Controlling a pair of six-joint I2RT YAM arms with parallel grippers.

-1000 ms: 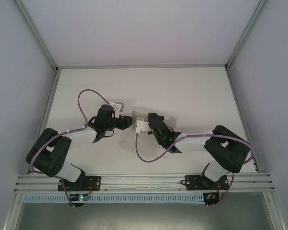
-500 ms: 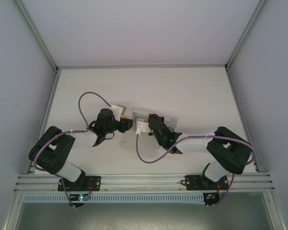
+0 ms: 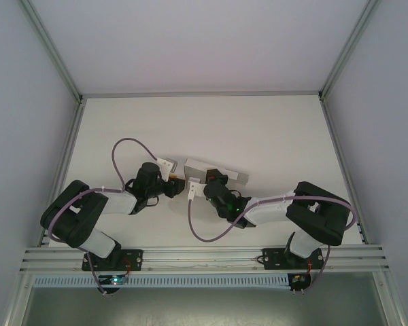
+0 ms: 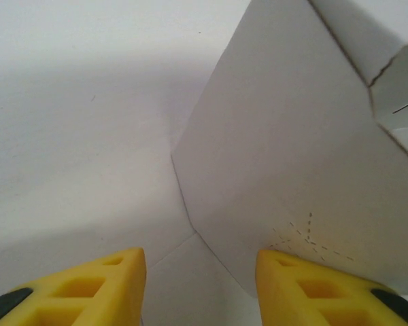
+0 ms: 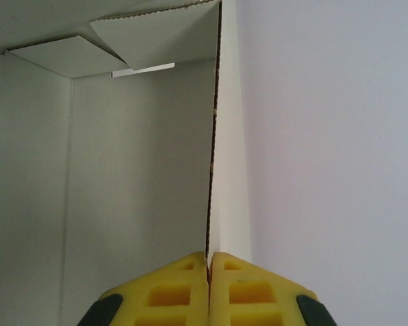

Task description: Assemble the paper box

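Pinching paper box (image 5: 143, 170) wall, right end effector (image 5: 209, 257) hides its edge.

Soft, even light leaves the table (image 3: 258, 129) bright without glare, a grey shadow lies beside the paper box (image 4: 292, 149), and close-ups look slightly blurred.

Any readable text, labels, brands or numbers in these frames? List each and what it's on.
None: no view has legible words, numbers or logos.
The paper box: plain white board, no print on the faces that show.
Faint dashed marks on a box panel in the left wrist view: short scattered strokes, not letters or digits.
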